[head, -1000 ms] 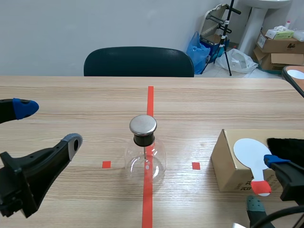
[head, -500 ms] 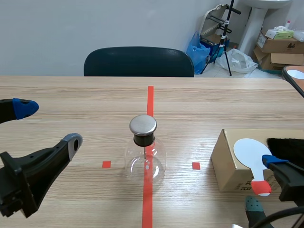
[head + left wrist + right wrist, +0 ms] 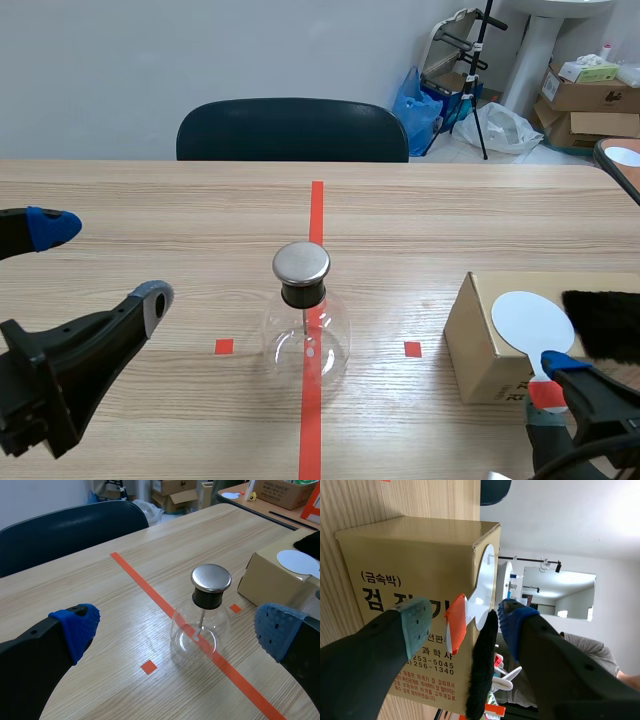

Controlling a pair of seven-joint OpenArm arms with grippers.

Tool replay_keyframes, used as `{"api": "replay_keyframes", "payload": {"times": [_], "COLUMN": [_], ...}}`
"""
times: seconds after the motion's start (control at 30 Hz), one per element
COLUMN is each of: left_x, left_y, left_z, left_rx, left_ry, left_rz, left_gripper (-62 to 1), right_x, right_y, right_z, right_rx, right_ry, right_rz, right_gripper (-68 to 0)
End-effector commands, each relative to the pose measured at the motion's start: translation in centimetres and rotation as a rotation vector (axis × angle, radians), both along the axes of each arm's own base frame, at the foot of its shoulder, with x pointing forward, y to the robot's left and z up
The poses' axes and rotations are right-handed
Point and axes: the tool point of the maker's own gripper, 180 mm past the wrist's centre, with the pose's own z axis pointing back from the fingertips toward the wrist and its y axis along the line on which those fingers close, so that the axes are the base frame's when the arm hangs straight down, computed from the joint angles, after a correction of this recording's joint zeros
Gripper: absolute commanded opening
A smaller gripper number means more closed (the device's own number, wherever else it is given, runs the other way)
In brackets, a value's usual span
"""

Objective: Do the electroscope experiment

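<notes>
– Wooden table [image 3: 150,220] with orange-red tape marks, and a dark chair [image 3: 292,130] behind its far edge. What stands on it?

– From my station, a cardboard box [image 3: 475,340] sits at the near right. The electroscope [image 3: 306,335] stands on the centre tape line, well apart from the box. It is a clear round glass flask with a black stopper, a flat metal cap [image 3: 301,263] and a thin rod inside.

– On the box?

– A white paddle [image 3: 532,322] with a red handle [image 3: 545,395], and black fur [image 3: 605,325] just beside it.

– Grippers?

– The left gripper [image 3: 102,262] is spread wide and holds nothing, with the flask ahead of it. The right gripper [image 3: 465,617] is also apart. Its wrist view shows the red handle and the fur's edge between the pads.

– Limits?

– I cannot tell whether the blue pad touches the fur. The rod's lower end is too small to read. The scene view cuts off the box's right side.
</notes>
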Motion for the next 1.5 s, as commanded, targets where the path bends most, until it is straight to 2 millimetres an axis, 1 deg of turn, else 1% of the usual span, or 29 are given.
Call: {"api": "replay_keyframes", "payload": {"times": [0.0, 0.27, 0.5, 0.53, 1.47], "left_x": [0.05, 0.05, 0.05, 0.05, 0.05], "left_y": [-0.34, -0.34, -0.34, -0.34, -0.34], "left_z": [0.82, 0.82, 0.82, 0.82, 0.82], "left_rx": [-0.024, -0.024, -0.024, -0.024, -0.024], "left_ry": [-0.022, -0.022, -0.022, -0.022, -0.022], "left_rz": [-0.005, -0.005, -0.005, -0.005, -0.005], "left_gripper": [1.4, 1.4, 1.4, 1.4, 1.4], "right_x": [0.48, 0.51, 0.51, 0.50, 0.54], "right_y": [0.24, 0.10, 0.13, 0.13, -0.06], "right_z": [1.52, 1.52, 1.52, 1.52, 1.52], "right_rx": [0.014, 0.013, 0.013, 0.013, 0.007], "right_ry": [-0.073, -0.073, -0.073, -0.073, -0.074], "right_rz": [0.005, -0.003, -0.002, -0.002, -0.012], "right_gripper": [-40.9, -52.0, -65.4, -66.2, -66.2]}}
